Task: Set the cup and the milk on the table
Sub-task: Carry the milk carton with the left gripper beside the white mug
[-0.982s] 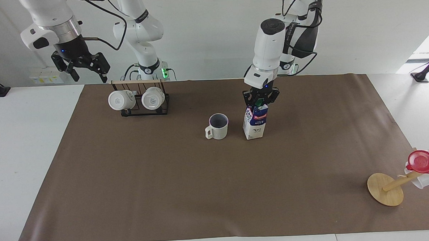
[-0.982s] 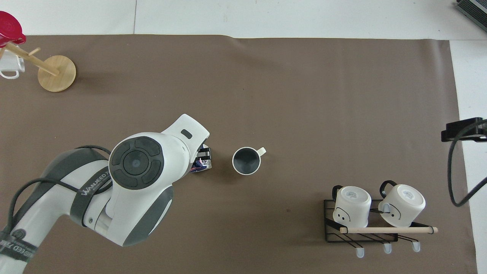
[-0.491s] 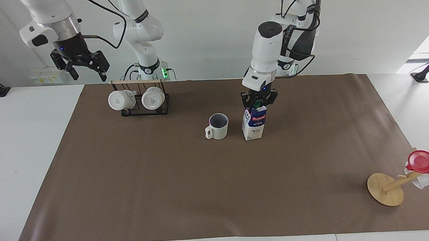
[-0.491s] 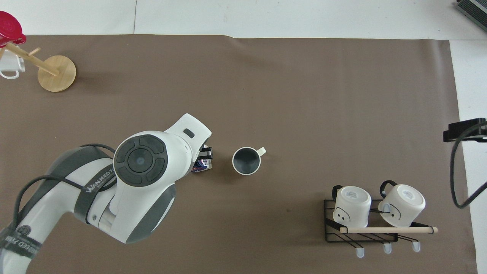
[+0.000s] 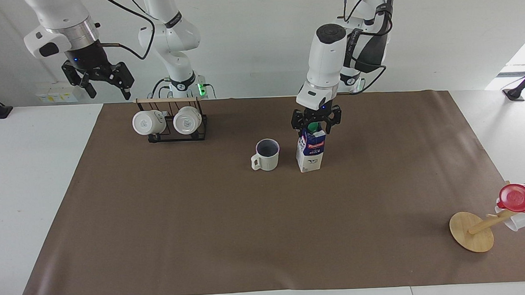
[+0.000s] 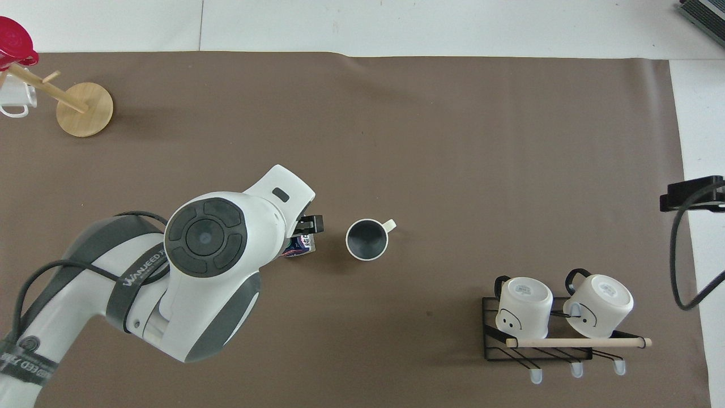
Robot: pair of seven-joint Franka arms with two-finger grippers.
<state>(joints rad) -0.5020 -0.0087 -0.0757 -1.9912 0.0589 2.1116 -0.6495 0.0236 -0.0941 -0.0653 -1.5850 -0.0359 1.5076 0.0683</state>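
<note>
**Entry: milk set down, release step in hand**

Step. We judged the task to be at its last release. The milk [image 5: 310, 152] stood upright on the brown mat of the bench [image 5: 33, 184], about mid-mat, just beside the cup [image 5: 266, 155] and toward the left arm's end. The cup stood upright too, mouth up, handle turned away from the carton. Both task items were on the bench.

Left tool [image 5: 316, 123]. We found it directly over the carton's green cap, its fingers spread wide to either side of the cap and gripping nothing.

Right tool [image 5: 100, 79]. It hung with fingers apart and empty, over the edge of the bench at the right arm's end; that arm waited.

Next move, as we judged it. A straight lift of the left tool, clear of the cap, before any sideways travel; a slanting exit could catch the cap and tip the tall, narrow carton toward the cup.

Other items. A black wire rack [image 5: 177, 127] carried two white mugs [image 5: 148, 122] near the right arm. A wooden stand [image 5: 471, 231] with a red cup [image 5: 521, 198] sat far from the robots at the left arm's end. Neither stood in the way.
</note>
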